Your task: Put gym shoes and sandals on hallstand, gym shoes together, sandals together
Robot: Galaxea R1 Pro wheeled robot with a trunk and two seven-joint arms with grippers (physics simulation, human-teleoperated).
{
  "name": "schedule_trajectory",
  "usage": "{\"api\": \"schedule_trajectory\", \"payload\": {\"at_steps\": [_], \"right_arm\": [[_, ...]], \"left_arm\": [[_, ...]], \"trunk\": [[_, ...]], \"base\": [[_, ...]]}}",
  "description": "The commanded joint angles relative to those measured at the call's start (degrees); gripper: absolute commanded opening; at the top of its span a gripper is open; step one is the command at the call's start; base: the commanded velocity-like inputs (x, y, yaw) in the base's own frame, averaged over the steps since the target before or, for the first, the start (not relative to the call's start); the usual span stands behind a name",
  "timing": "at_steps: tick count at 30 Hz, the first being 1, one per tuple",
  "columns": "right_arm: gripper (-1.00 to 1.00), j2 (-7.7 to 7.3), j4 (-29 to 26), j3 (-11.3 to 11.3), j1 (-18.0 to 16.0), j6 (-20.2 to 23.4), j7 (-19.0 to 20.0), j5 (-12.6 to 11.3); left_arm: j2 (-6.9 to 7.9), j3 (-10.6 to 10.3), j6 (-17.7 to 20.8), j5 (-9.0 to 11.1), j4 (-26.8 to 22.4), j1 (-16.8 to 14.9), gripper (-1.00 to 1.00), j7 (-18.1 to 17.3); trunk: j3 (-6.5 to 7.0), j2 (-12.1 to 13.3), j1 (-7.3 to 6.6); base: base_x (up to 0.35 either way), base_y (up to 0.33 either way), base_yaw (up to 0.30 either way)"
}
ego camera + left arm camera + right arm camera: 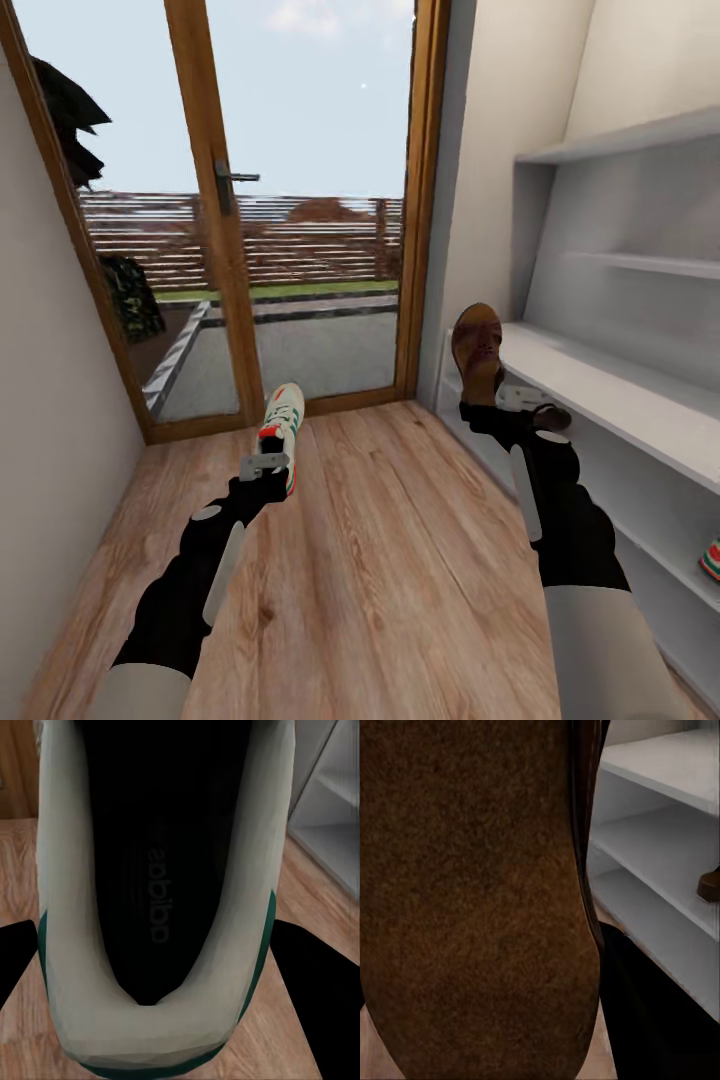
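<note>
My left gripper (pixel 268 466) is shut on a white gym shoe (pixel 283 424) with green stripes and red accents, held above the corridor floor (pixel 380 560). In the left wrist view the shoe's dark inside (pixel 161 870) sits between the two black fingers (pixel 311 982). My right gripper (pixel 497 402) is shut on a brown sandal (pixel 478 350), held upright at the far end of the hallstand's flat top (pixel 610 385). Its sole (pixel 472 900) faces the right wrist camera. A second gym shoe (pixel 711 560) lies on a lower shelf of the hallstand. A small brown shape (pixel 709 885) rests on a shelf.
A glass door (pixel 300 200) with a wooden frame closes the corridor ahead. A plain wall (pixel 40 400) runs along the left. The hallstand's upper shelves (pixel 640 262) and lower open levels (pixel 660 847) line the right side. Wood planks stretch between them.
</note>
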Motion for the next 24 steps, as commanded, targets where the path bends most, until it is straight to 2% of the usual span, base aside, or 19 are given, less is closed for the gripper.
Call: {"api": "schedule_trajectory", "payload": {"at_steps": [1, 5, 10, 24], "right_arm": [[-1.0, 0.05, -0.05, -0.04, -0.04, 0.29, -0.11, 0.0], [-1.0, 0.05, -0.05, -0.04, -0.03, 0.29, -0.12, 0.04], [-1.0, 0.05, -0.05, -0.04, -0.04, 0.29, -0.11, -0.05], [-1.0, 0.05, -0.05, -0.04, -0.06, 0.29, -0.11, -0.1]], "left_arm": [[-0.04, 0.15, 0.36, 0.25, -0.1, -0.02, -1.0, -0.25], [-0.04, 0.15, 0.37, 0.25, -0.1, -0.02, -1.0, -0.26], [-0.04, 0.15, 0.37, 0.25, -0.1, -0.02, -1.0, -0.26], [-0.04, 0.15, 0.36, 0.25, -0.1, -0.02, -1.0, -0.25]], "trunk": [[-0.06, -0.03, 0.02], [-0.06, -0.03, 0.02], [-0.06, -0.03, 0.02], [-0.2, -0.03, 0.02]], "base": [[0.344, 0.0, -0.176], [0.289, 0.0, -0.044], [0.064, 0.0, -0.09], [0.003, 0.0, -0.276]]}}
